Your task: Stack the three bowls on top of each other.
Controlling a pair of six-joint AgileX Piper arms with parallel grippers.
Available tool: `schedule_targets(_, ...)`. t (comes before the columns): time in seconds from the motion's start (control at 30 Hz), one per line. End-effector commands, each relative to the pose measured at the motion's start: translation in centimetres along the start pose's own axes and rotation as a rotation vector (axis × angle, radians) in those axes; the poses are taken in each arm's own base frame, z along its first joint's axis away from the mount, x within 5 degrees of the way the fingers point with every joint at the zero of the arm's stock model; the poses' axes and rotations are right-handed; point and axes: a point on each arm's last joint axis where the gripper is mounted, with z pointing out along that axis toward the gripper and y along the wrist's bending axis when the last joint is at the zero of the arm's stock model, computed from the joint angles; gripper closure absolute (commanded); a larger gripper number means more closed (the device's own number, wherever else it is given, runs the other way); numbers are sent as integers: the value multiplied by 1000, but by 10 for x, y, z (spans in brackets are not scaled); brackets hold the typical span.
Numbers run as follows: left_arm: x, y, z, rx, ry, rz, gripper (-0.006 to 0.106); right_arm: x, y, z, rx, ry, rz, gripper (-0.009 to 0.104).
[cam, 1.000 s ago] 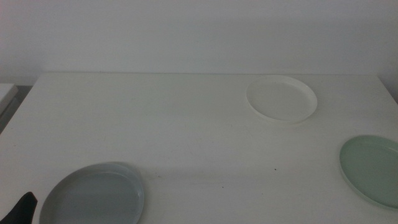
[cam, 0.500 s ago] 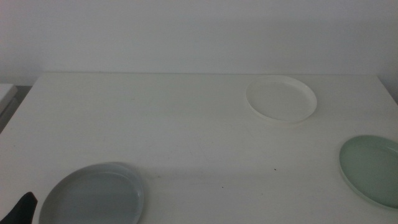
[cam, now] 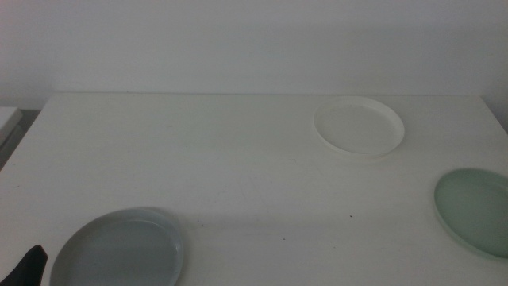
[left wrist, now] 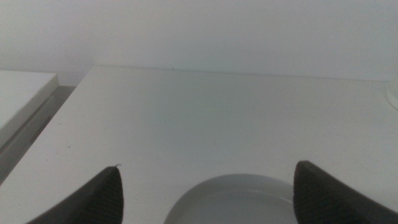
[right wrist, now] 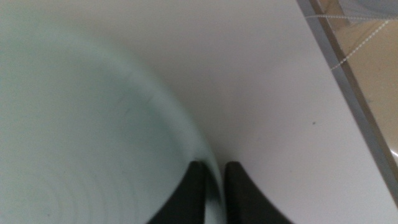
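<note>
While pinched: right gripper (right wrist: 214, 186) jaws straddle the mint bowl (right wrist: 81, 137) rim, closed on it
Left gripper (left wrist: 205, 193): jaws open; grey bowl (left wrist: 233, 199) on the table below

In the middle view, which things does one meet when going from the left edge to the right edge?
Dark left pincer tip at the bottom corner → shallow round grey-blue bowl → shallow round white bowl, farther back → shallow round pale mint green bowl, cut by the right edge.
</note>
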Motion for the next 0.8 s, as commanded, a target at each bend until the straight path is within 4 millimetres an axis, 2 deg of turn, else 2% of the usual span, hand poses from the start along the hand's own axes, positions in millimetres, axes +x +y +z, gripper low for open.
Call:
schedule_targets(0.0,-1,0,0,3,-16,-7,7,-1,-3,2,12,-6,-11,94)
schedule_targets(0.13,-1,0,0,3,-16,-7,7,-2,5,-13,-4,-6,-20,95)
schedule_targets(0.27,-1,0,0,3,-16,-7,7,-4,40,-51,-31,-57,-120,96)
schedule_targets(0.43,-1,0,0,3,-16,-7,7,0,114,-108,-97,-119,-325,98)
schedule_targets(0.53,-1,0,0,3,-16,-7,7,10,166,-130,-184,-145,-434,98)
schedule_targets(0.63,-1,0,0,3,-16,-7,7,24,211,-131,-262,-147,-524,98)
schedule_targets(0.77,-1,0,0,3,-16,-7,7,45,264,-106,-346,-84,-597,98)
